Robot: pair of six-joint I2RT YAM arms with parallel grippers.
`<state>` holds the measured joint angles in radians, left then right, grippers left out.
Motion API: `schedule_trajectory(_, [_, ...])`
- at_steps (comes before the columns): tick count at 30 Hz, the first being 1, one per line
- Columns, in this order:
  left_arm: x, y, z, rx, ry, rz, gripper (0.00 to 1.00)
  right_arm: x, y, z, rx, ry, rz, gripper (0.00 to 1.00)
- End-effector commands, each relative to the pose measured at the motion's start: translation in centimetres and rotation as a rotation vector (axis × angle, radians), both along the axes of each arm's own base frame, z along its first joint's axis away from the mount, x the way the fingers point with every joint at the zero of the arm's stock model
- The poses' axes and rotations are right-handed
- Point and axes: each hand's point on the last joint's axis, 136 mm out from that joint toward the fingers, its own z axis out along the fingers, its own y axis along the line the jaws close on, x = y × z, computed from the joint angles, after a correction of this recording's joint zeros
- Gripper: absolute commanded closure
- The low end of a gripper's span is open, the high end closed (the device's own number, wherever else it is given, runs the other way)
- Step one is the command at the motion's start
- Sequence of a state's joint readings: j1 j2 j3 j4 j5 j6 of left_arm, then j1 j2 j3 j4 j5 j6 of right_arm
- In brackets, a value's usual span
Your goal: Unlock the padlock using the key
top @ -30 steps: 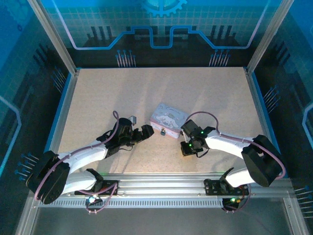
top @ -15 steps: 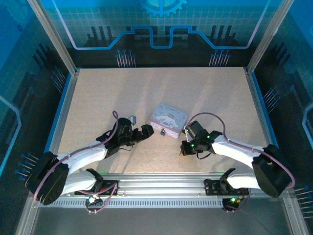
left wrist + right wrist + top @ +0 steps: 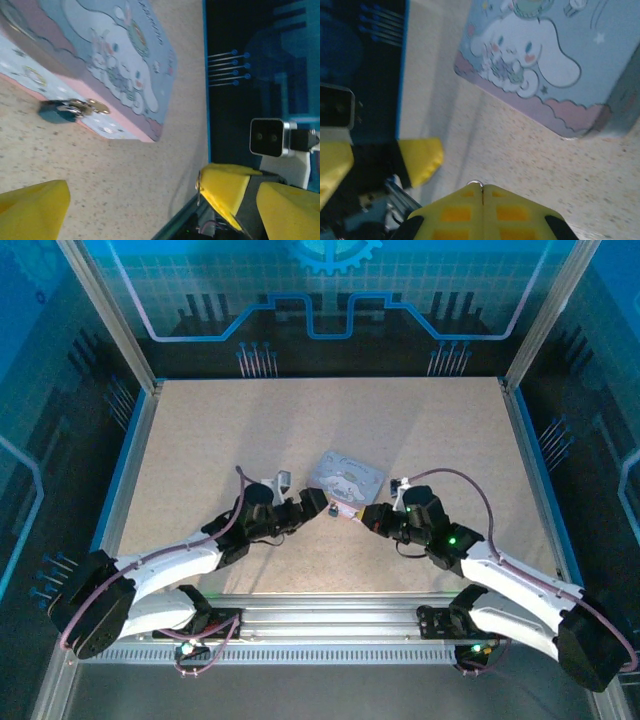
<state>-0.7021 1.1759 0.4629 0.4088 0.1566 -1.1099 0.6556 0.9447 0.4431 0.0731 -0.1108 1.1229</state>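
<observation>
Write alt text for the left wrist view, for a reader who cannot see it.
A tiny dark teal padlock sits at the gold clasp of a pastel rectangular tin with a cartoon lid, on a speckled tabletop. The left gripper holds its yellow jaws open at the bottom corners.

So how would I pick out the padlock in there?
Find the pastel cartoon tin in the middle of the table. At the foot of its near wall sits the padlock, hooked at the tin's gold clasp. It is the only tiny dark teal lump beside that pale tin.
</observation>
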Motion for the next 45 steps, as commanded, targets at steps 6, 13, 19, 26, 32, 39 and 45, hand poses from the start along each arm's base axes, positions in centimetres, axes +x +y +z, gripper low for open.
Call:
schedule_trajectory(6, [0.3,-2.9,4.6,-0.089,-0.087,0.033,0.15,1.0,-0.7,2.7,0.212,0.023,-0.230,1.00])
schedule_trajectory(13, [0.5,-4.6,4.7,-0.127,-0.077,0.030,0.31,0.5,0.4,3.3,0.215,0.022,-0.217,1.00])
schedule_trajectory(19, [0.5,-5.9,4.4,-0.133,-0.069,0.013,0.40,0.4,0.8,3.4,0.210,0.022,-0.213,1.00])
schedule_trajectory(26, [0.3,-6.8,4.0,-0.131,-0.057,-0.001,0.56,0.4,0.9,3.3,0.203,0.023,-0.218,1.00])
schedule_trajectory(32, [0.3,-7.4,3.6,-0.128,-0.049,-0.011,0.64,0.4,1.0,3.4,0.202,0.024,-0.216,1.00])
schedule_trajectory(39, [0.3,-7.5,3.3,-0.122,-0.044,-0.014,0.71,0.3,1.1,3.4,0.197,0.023,-0.211,1.00])
schedule_trajectory(45, [0.3,-7.6,3.2,-0.114,-0.044,-0.020,0.78,0.3,1.0,3.4,0.194,0.024,-0.211,1.00])
